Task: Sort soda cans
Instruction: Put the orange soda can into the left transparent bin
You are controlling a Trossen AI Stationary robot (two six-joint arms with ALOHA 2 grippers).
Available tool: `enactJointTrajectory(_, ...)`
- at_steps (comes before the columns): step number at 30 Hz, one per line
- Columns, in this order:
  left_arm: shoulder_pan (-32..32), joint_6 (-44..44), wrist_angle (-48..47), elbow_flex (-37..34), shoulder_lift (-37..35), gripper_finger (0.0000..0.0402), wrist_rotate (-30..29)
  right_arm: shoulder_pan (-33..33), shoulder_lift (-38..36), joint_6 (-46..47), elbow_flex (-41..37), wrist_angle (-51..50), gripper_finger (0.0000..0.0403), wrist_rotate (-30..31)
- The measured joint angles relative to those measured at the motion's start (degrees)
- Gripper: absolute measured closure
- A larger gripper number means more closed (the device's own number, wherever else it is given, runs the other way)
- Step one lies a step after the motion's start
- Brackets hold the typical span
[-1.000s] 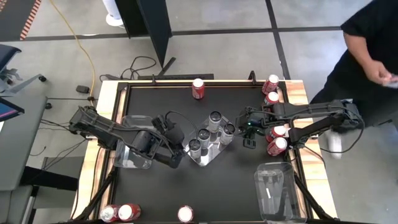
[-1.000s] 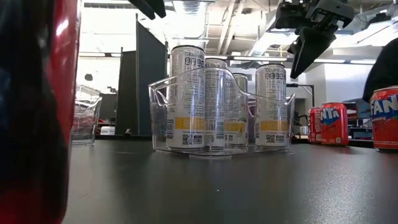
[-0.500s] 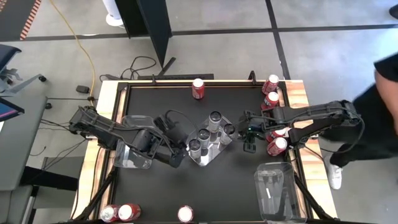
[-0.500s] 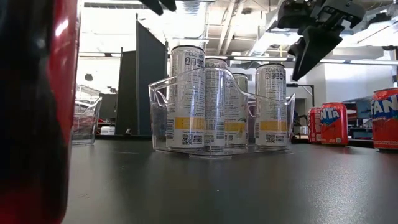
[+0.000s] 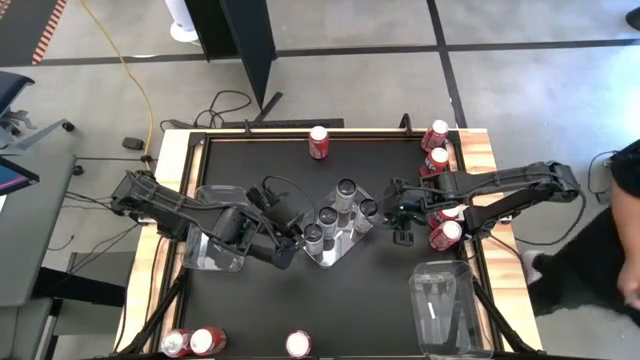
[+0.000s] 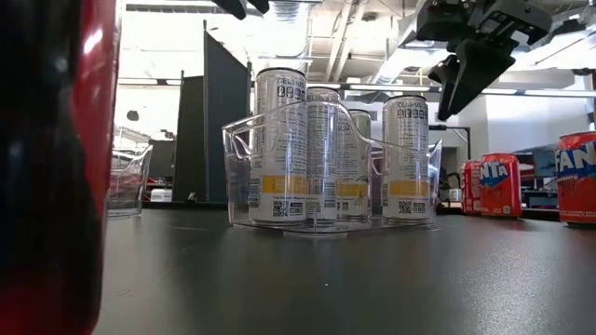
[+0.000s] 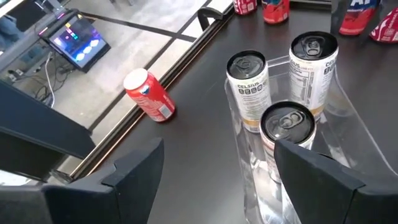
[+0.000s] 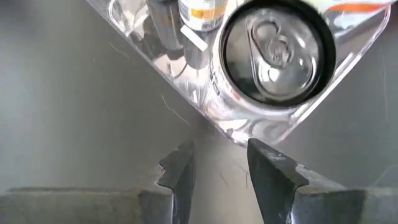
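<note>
Cans of two kinds stand on the black table (image 5: 250,300). Four silver-grey Celsius cans (image 5: 346,189) with dark tops are grouped upright inside a clear plastic tray (image 5: 335,252) at the table's middle; the low view shows them packed close together, touching or nearly so.

Eight red cans show from above. One lone red can (image 5: 318,142) stands at the far edge. Two red cans (image 5: 435,135) sit together at the far right corner. Two more red Fanta cans (image 5: 445,234) sit by the right edge, beneath the right arm. Three red cans (image 5: 207,341) line the near edge: a pair at the left corner and a single one toward the middle.

Three clear trays are present in all: the middle one, an empty left tray (image 5: 215,255) under the left arm, and an empty right tray (image 5: 440,305) near the right front corner.

Left gripper (image 7: 214,165) hovers just left of the middle tray, above the cans, fingers spread wide and grasping nothing. Right gripper (image 8: 217,165) hangs just right of that tray's corner, fingers partly parted, released, with only bare tabletop between them.
</note>
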Motion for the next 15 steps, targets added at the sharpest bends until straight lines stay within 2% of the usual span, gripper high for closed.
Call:
enactJointTrajectory(7,0.6,-0.2,-0.3,0.0,0.0,0.0102,4.3,0.7,0.0,0.4,0.0,-1.3,0.0242,0.0)
enactJointTrajectory(15,0.7,-0.1,-0.5,0.0,0.0,0.0102,4.1,0.9,0.0,2.4,0.0,-1.2,0.0242,0.0)
